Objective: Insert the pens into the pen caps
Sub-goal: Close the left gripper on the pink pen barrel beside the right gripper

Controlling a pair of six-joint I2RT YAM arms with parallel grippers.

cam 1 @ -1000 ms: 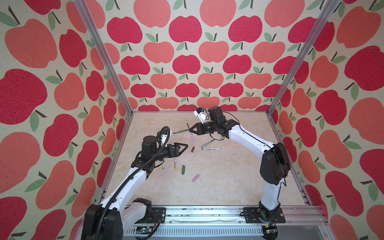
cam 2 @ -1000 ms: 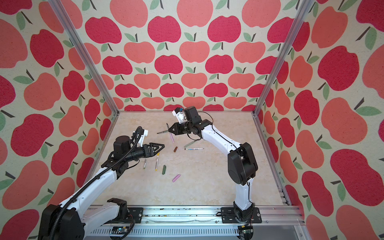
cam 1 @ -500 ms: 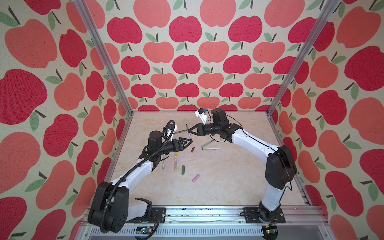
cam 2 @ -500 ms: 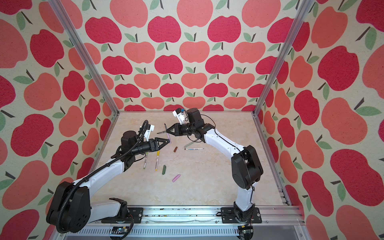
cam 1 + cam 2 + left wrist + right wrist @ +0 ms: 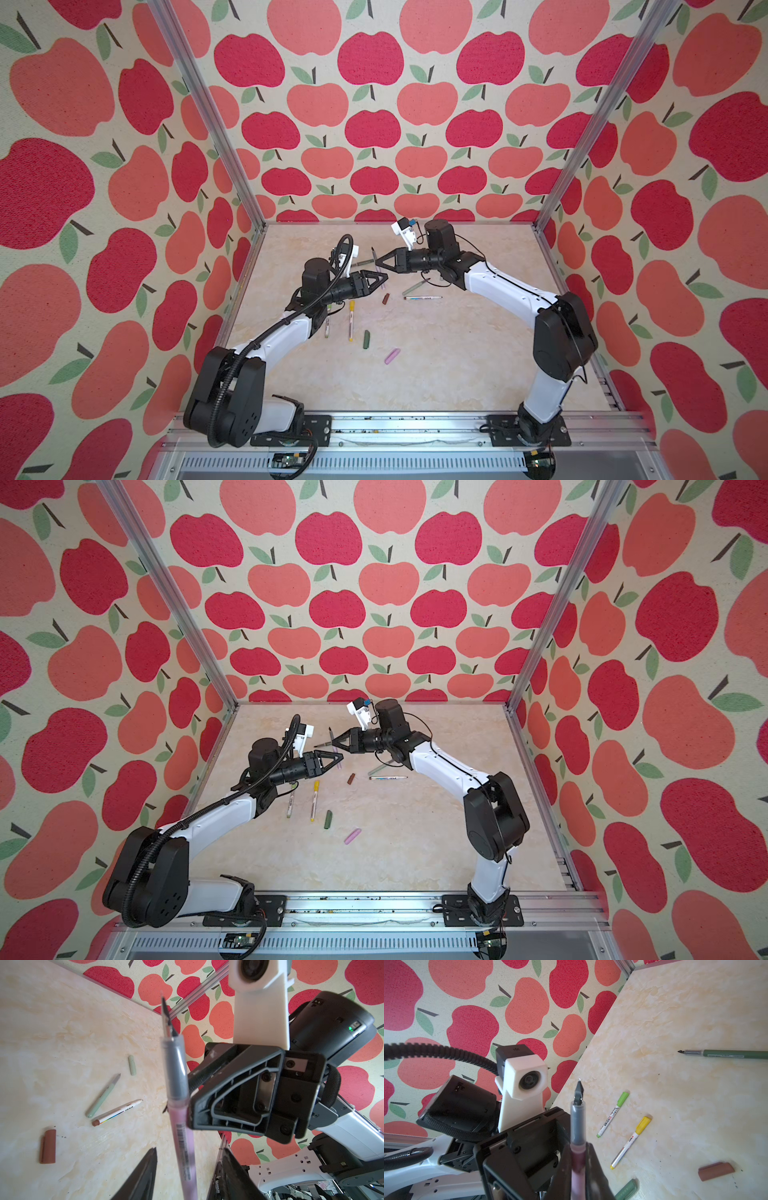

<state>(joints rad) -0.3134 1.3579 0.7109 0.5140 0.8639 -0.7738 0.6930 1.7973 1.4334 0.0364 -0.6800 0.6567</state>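
Note:
My right gripper is shut on a pink pen with a grey neck and a dark tip, held above the table with the tip up. In both top views it sits mid-table. My left gripper faces it, and its open jaws straddle the lower pink barrel with a gap on each side. A pink cap, a dark green cap and a brown cap lie loose on the table.
A yellow-capped pen and a lime-capped pen lie by the left arm. A dark green pen lies farther back. A sage pen, a white printed pen and a sage cap lie under the right arm.
My left gripper has travelled forward and right to the held pen, and its jaws have narrowed around the barrel. The right gripper has shifted slightly left, still shut on the pen.

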